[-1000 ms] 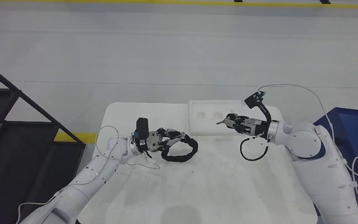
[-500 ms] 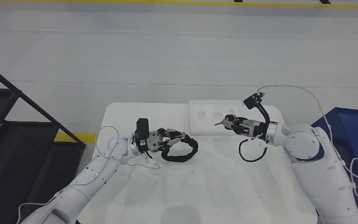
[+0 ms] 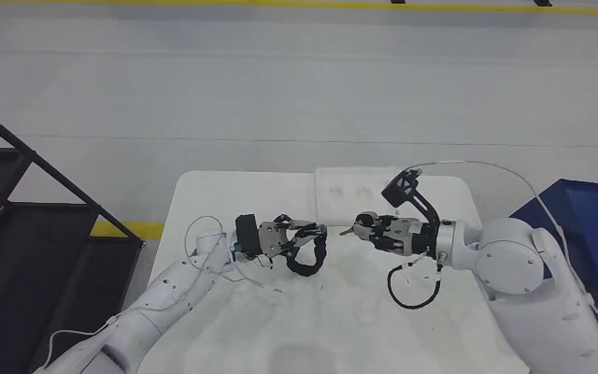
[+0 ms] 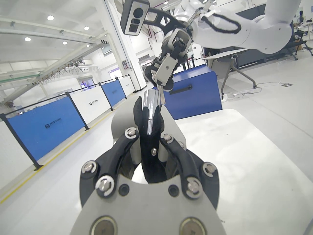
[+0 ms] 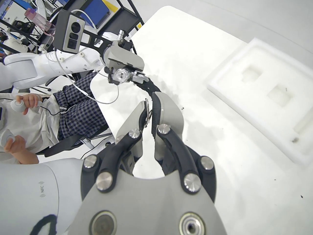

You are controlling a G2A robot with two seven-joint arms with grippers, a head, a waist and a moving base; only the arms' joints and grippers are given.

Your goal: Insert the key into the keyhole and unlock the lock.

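Left jaws are clamped shut on the lock (image 3: 321, 251), which is held up off the bench (image 3: 308, 327) with its chrome barrel (image 4: 149, 113) aimed out at the other arm. That's probably so the keyhole faces the key and the body can't twist when turned. Right jaws are pinched tight on the key (image 3: 349, 230) by its head, with the blade sticking out toward the barrel end. In the left wrist view the tip sits just beside the barrel end, not seated as far as I can tell. Both are held in the air between the arms, near the white foam tray (image 3: 374, 192). Lock: black sleeved cable in a loop, shiny round metal barrel, round end face (image 5: 121, 75); slot too small to make out. Key: small, silvery.
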